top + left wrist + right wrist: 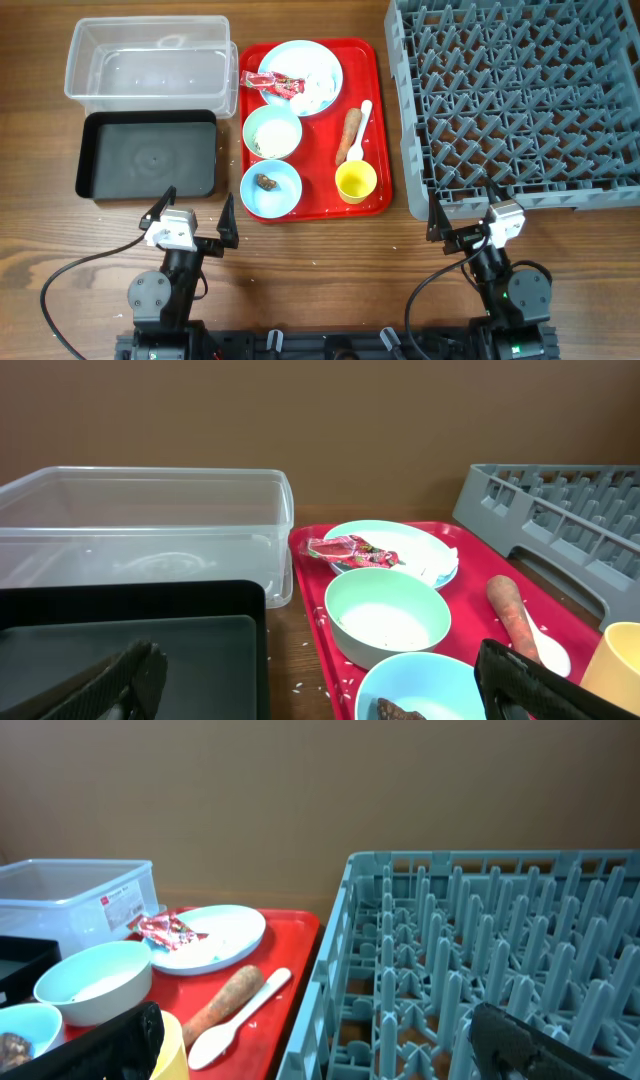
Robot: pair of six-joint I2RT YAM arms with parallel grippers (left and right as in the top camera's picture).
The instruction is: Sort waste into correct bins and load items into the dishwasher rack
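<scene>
Atop the pale blue plate (pixel 303 54) lies a crinkled red-and-white wrapper (pixel 272 82).

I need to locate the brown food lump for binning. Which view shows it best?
Overhead: the brown food lump lies whole in the blue bowl. The left wrist view crops it at the bottom edge, the right wrist at its bottom-left corner.

clear plastic tub (pixel 150 58) | glossy black tub (pixel 148 155) | wood table (pixel 330 270)
</scene>
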